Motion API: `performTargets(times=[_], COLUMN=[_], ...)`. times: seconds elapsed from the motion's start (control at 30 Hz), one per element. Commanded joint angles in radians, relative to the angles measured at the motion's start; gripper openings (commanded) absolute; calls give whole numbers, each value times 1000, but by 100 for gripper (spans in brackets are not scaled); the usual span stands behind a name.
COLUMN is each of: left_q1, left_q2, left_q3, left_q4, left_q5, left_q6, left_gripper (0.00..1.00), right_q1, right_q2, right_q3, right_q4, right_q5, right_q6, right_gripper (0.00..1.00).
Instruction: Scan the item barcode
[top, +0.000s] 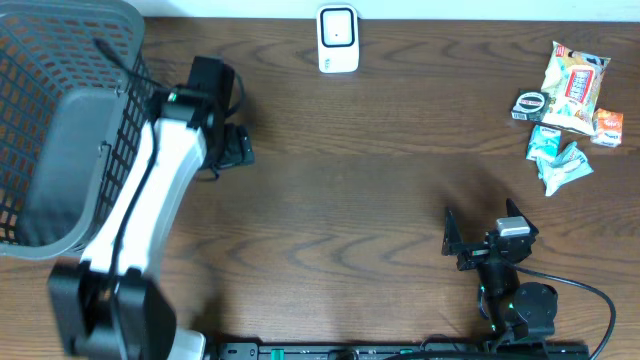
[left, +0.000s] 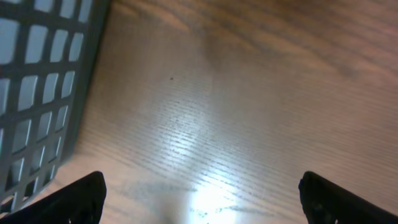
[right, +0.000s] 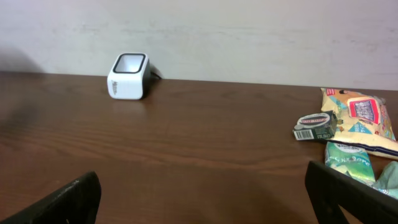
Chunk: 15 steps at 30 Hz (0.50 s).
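Observation:
A white barcode scanner (top: 338, 40) stands at the table's far edge, and also shows in the right wrist view as the scanner (right: 129, 76). The items lie at the far right: a snack bag (top: 575, 85), a small tin with a barcode label (top: 530, 105) and teal packets (top: 556, 160). The right wrist view shows the tin (right: 316, 126), the snack bag (right: 360, 118) and a teal packet (right: 348, 158). My right gripper (top: 480, 238) (right: 205, 199) is open and empty near the front edge. Beside the basket, my left gripper (top: 230, 115) (left: 202, 205) hangs open over bare wood.
A grey mesh basket (top: 60, 130) fills the left end of the table; its wall (left: 37, 81) stands just left of my left fingers. An orange packet (top: 608, 125) lies next to the snack bag. Dark wood spans between the arms.

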Motion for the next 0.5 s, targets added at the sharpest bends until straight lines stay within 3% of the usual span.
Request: performTargets(times=[0.0,0.23,0.47], left_q1=[3,3,3], left_q2=[-128,-377,-545], left_q3=[-109,-318,-431], left_q4=[64,210,377], left_q5=[17,22,324], left_q6=[-10,-8,247], left_gripper=[98,98,98], right_q1=[-9,-9,-9], right_q2=[-6,-6,-6], right_q3=[-1,-1,-1], right_q4=[-4,-3,-3], right_q5=[-6,-6,-6], right_q6=[6,6,6], right_gripper=[99,99,99])
